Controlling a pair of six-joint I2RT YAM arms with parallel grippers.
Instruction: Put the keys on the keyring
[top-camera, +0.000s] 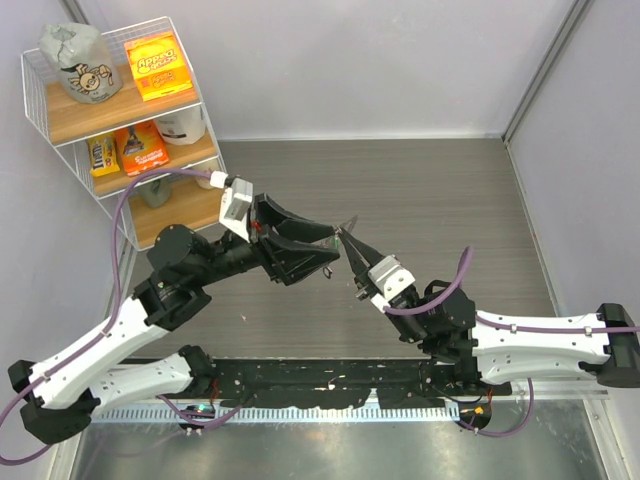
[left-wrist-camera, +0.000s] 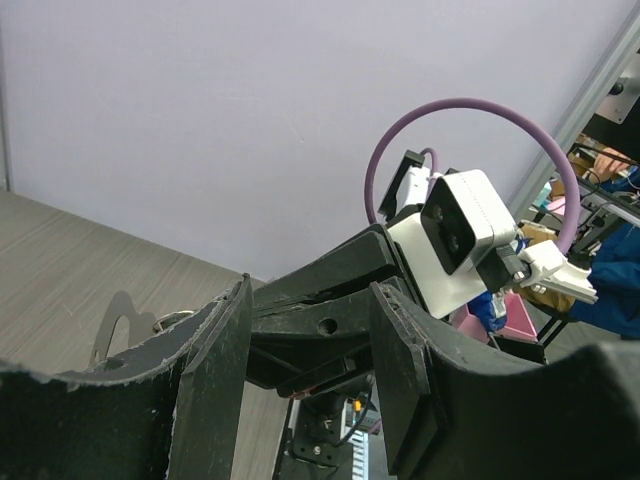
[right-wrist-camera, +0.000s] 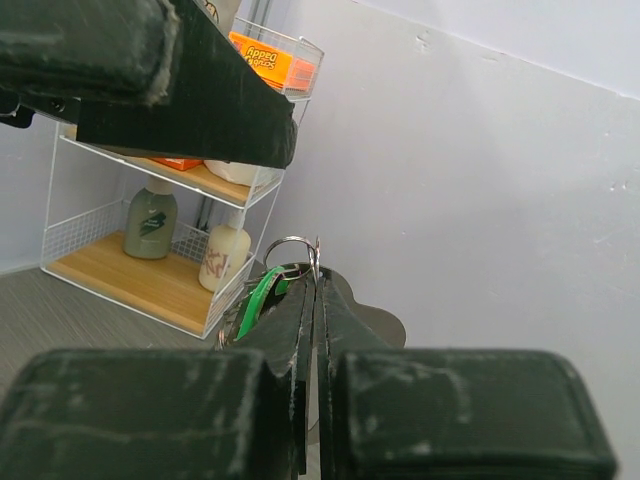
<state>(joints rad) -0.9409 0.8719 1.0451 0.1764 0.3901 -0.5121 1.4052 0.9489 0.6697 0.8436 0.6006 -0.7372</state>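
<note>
right gripper is pinched tight on the keyring at frame centre, green key just lower left, left gripper half open, empty: light, slick, stiff metal, so grab the key's flat head.

Bright, even light, soft shadows; wrist views blur up close.

An orange box stands on the top board of a wire shelf, far off to the left of the left gripper. It has dark words on it. The first looks like "Apple". The next is too small to read. The print on the packets one board lower is too blurry.
</note>
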